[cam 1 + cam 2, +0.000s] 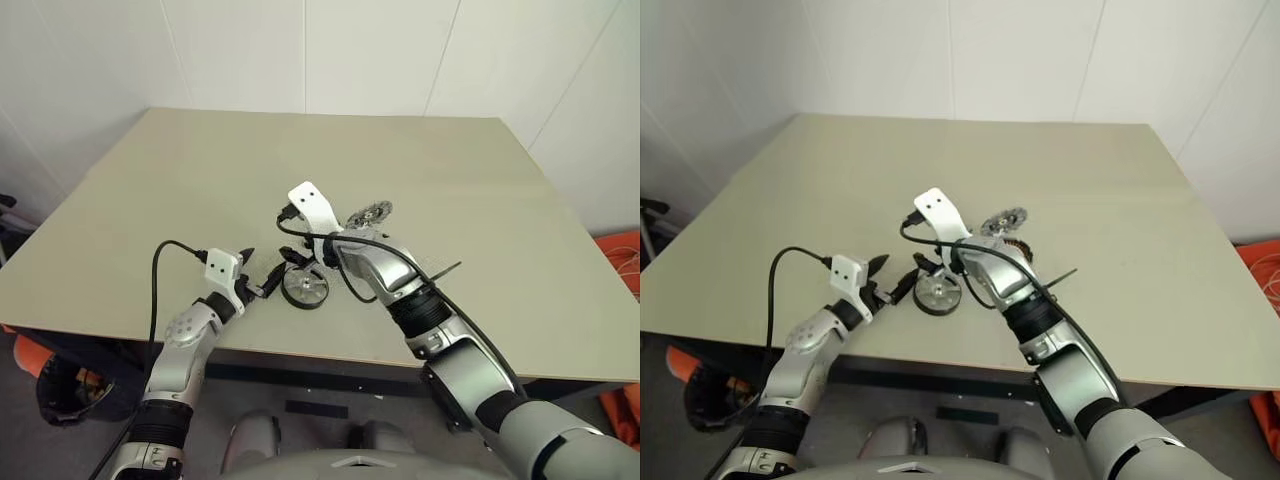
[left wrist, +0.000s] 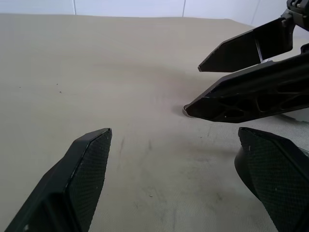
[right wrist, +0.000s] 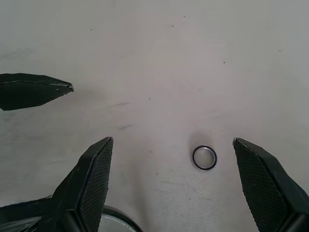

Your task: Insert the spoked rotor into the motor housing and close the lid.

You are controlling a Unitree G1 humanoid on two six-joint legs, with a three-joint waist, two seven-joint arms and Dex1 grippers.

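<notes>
We saw the spoked rotor, a dark-rimmed wheel with a silver face, lying flat near the front edge of the beige tabletop. It sat between our two arms. Our right gripper hung just above and behind it, angled downward toward our left, its fingers spread wide and holding nothing. In the right wrist view, a curved sliver of the rotor showed at the base of the fingers, and a tiny thin metal ring lay on the bare surface between them. Our left gripper waited just beside the rotor on its left, level, its fingers also spread and empty. Behind the right wrist stood the motor housing with its openwork lid raised. We judged the right gripper the nearer one to take the rotor, which lay below and slightly toward us from its tips.
</notes>
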